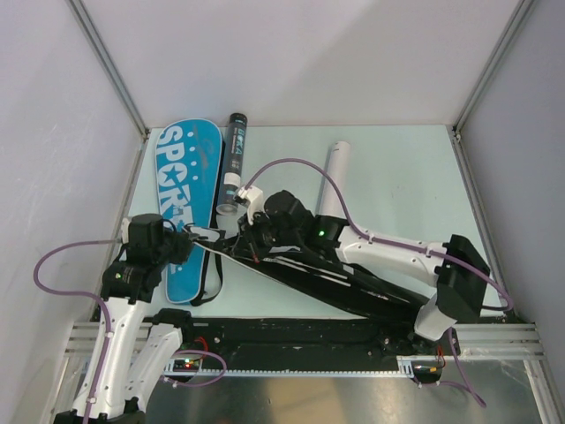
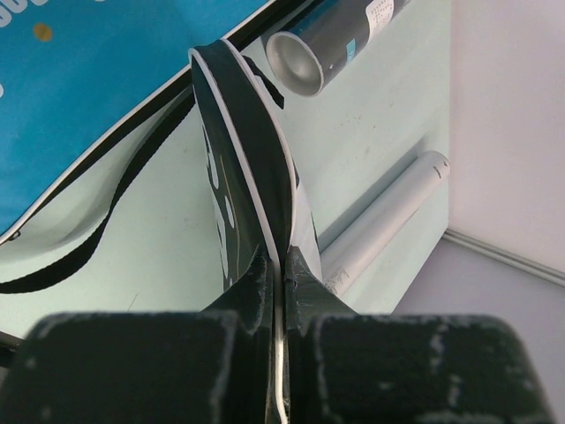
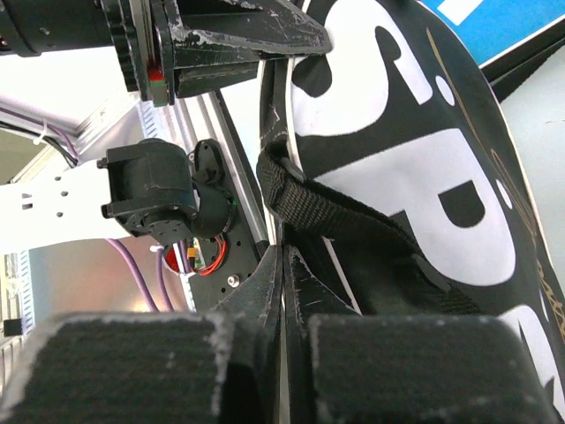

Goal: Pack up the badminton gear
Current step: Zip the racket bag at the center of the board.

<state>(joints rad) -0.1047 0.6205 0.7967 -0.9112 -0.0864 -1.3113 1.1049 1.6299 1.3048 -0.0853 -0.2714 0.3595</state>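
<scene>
Since left gripper [image 1: 196,235] and right gripper [image 1: 251,233] both have jaws pinched closed on black cover [image 1: 340,284] rim, it sits just right of blue cover [image 1: 188,190], long axis slanting away down-right, left nearer the tip.

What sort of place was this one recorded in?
Probably a lab robot cell, not a sports venue: a pale tabletop boxed in by white panels, with two arms mounted on an aluminium rail.

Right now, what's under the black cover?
Under the black cover's raised end: bare table, with a black strap alongside. Along the rest, the cover itself hides what's beneath.
</scene>
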